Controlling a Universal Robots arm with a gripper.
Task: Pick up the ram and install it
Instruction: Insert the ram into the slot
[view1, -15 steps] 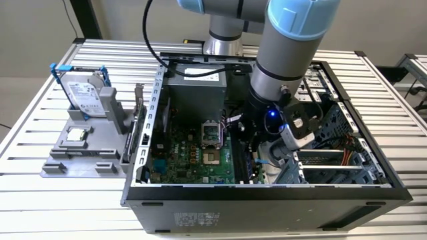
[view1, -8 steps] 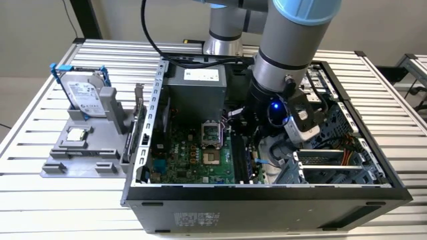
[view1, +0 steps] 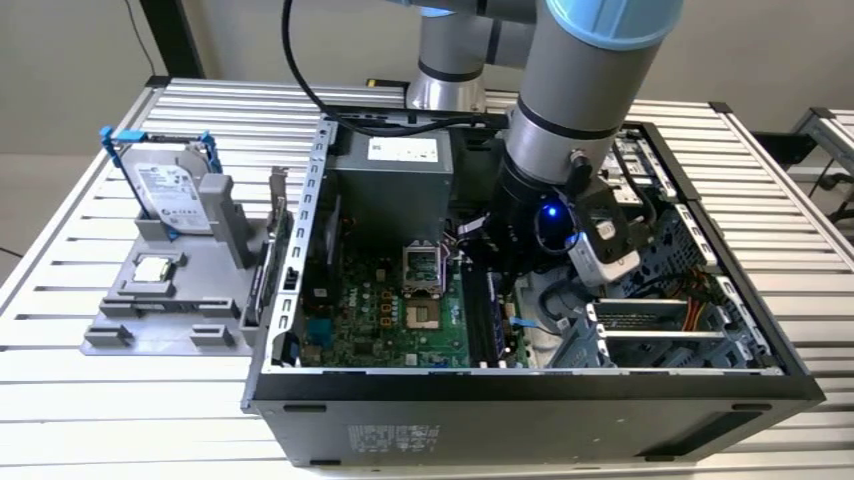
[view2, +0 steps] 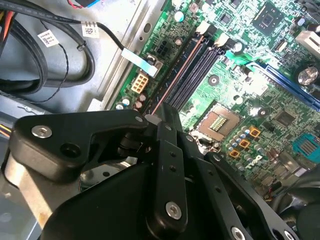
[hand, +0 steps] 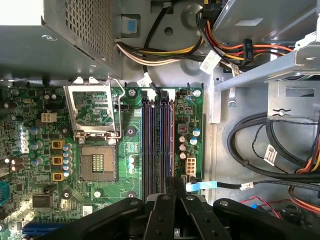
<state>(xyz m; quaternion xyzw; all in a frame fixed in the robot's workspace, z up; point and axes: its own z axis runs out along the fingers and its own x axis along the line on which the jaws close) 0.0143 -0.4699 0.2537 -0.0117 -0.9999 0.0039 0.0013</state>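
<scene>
Slatted metal table (view1: 80, 260) carries an open computer case (view1: 534, 385), where the gripper (hand: 172, 192) stands clenched on the ram (hand: 172, 145), upright in the outer memory slot, cables crowding toward 3 o'clock.

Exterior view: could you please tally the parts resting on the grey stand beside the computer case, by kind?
Hard drive: 1
Processor chip: 1
Expansion card: 1
Total: 3
</scene>
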